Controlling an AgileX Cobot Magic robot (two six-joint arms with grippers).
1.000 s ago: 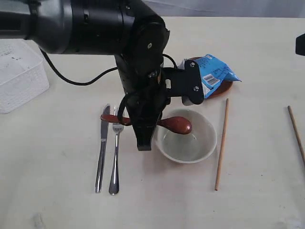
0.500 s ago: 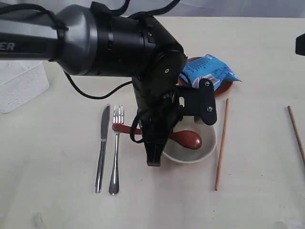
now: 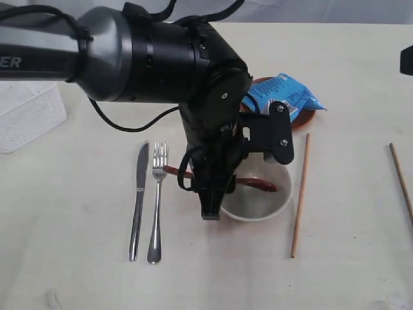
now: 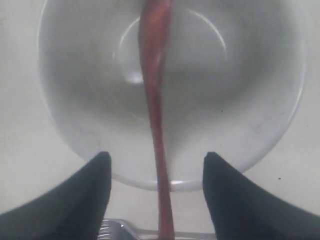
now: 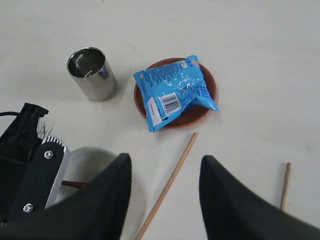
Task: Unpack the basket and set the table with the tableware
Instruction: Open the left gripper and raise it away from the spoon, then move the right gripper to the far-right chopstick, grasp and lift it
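Observation:
My left gripper [image 3: 211,205] hangs over the near-left rim of the pale bowl [image 3: 274,201], jaws open. The dark red spoon [image 4: 155,100] lies loose between the fingers, its head in the bowl [image 4: 250,100] and its handle [image 3: 174,171] over the rim toward the fork [image 3: 156,200]. The knife [image 3: 137,200] lies beside the fork. One chopstick [image 3: 300,194] lies right of the bowl, another [image 3: 401,181] at the far right. My right gripper [image 5: 166,159] hovers open and empty above a chopstick [image 5: 167,185]. The steel cup [image 5: 92,72] stands upright near the brown-red plate [image 5: 209,92].
The white basket [image 3: 29,113] stands at the left edge of the table [image 3: 348,271]. A blue snack packet [image 3: 284,97] lies on the plate [image 3: 306,121]. The left arm's black body covers the table's middle and hides the cup in the exterior view.
The left arm carried the spoon rightward over the bowl, then its jaws opened and let go. The spoon dropped lower into the bowl. The right gripper stayed as it was.

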